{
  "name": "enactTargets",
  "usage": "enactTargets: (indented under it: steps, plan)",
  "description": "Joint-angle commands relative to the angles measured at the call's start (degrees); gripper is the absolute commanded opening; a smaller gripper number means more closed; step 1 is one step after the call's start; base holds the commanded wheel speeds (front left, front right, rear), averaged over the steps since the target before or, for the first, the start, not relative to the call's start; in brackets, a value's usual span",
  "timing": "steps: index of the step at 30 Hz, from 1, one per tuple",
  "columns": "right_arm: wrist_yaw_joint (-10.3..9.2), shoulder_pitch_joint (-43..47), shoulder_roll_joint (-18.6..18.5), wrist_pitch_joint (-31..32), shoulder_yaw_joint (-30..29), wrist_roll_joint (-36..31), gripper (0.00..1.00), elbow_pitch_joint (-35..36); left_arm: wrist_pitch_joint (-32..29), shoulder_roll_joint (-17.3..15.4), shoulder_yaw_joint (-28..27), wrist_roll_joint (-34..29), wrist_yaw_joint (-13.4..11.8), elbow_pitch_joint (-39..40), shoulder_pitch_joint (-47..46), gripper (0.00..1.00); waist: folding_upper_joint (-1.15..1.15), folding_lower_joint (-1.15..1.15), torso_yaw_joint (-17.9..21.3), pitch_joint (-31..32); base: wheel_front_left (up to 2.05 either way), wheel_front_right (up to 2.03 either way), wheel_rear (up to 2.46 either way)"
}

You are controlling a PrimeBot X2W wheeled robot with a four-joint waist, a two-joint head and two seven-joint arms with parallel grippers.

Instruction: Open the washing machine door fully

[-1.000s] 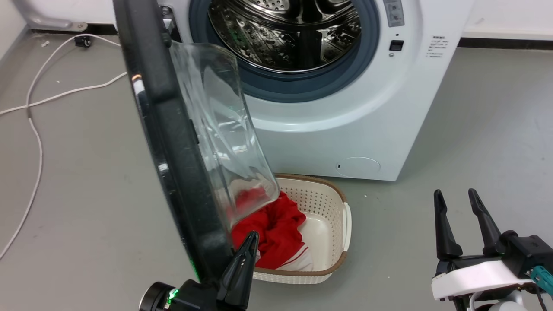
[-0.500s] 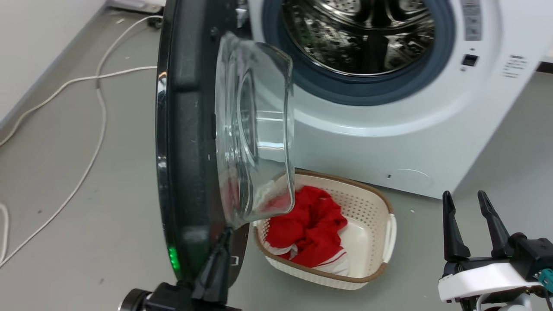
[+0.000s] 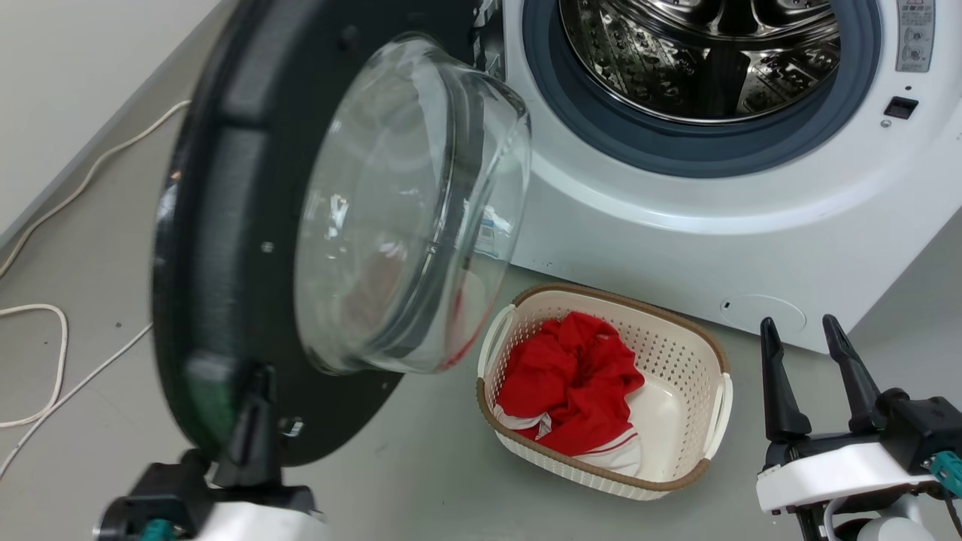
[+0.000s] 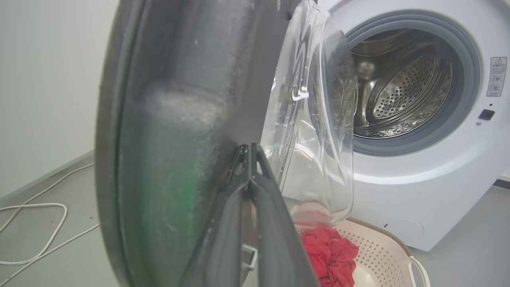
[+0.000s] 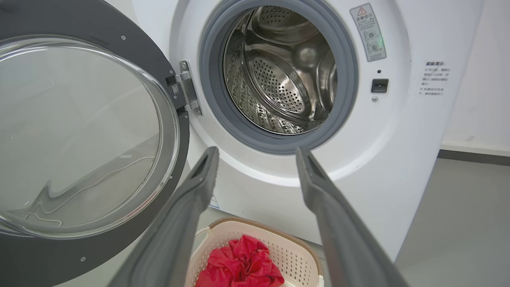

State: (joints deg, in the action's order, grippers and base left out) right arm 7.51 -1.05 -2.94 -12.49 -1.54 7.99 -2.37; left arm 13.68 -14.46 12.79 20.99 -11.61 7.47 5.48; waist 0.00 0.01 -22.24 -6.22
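Observation:
The washing machine [image 3: 676, 240] is a white front-loader with its steel drum exposed. The washing machine door [image 3: 218, 225], a big black disc with a bulging glass bowl [image 3: 398, 210], stands swung out to the left on its hinge, inner face showing. My left gripper [image 3: 259, 376] is at the door's lower rim. In the left wrist view the left gripper [image 4: 249, 148] is shut, tips together against the door [image 4: 179, 119] beside the glass. My right gripper [image 3: 808, 330] hangs open at the lower right, apart from everything. In the right wrist view the right gripper [image 5: 257, 153] faces the machine [image 5: 390, 131] and door [image 5: 40, 259].
A white perforated basket [image 3: 624, 300] with a brown rim sits on the grey floor before the machine, holding a red cloth [image 3: 579, 376]. A white cable [image 3: 45, 353] loops over the floor at the left, near a pale wall [image 3: 75, 75].
The camera has shifted. The door has swung further out, from edge-on to showing its inner face, and my left gripper has gone left with it. The right gripper has shifted sideways and turned a little.

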Motion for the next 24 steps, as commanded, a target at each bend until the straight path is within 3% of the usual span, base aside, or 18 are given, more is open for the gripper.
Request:
enactTargets:
  steps: [1,9,24]
  plan:
    - [-0.03,-0.8,0.1,0.3,-0.1,-0.2,1.0,0.4,0.5,-0.7,-2.0,0.7,-0.3,-0.6,-1.3,0.0,0.0,-0.01,0.5,-0.5,0.0,0.0,0.0]
    - [-0.03,-1.4,0.1,1.0,-0.6,-0.8,1.0,1.4,1.5,-1.1,-10.7,3.9,0.7,-4.0,-6.5,0.0,0.0,-0.01,2.0,-3.2,0.0,0.0,0.0]
    - [-0.04,-3.8,0.1,1.8,-0.5,-2.1,1.0,1.9,1.5,-0.1,-27.9,5.3,6.2,-13.6,-13.5,0.0,0.0,-0.01,4.0,-7.2,0.0,0.0,0.0]
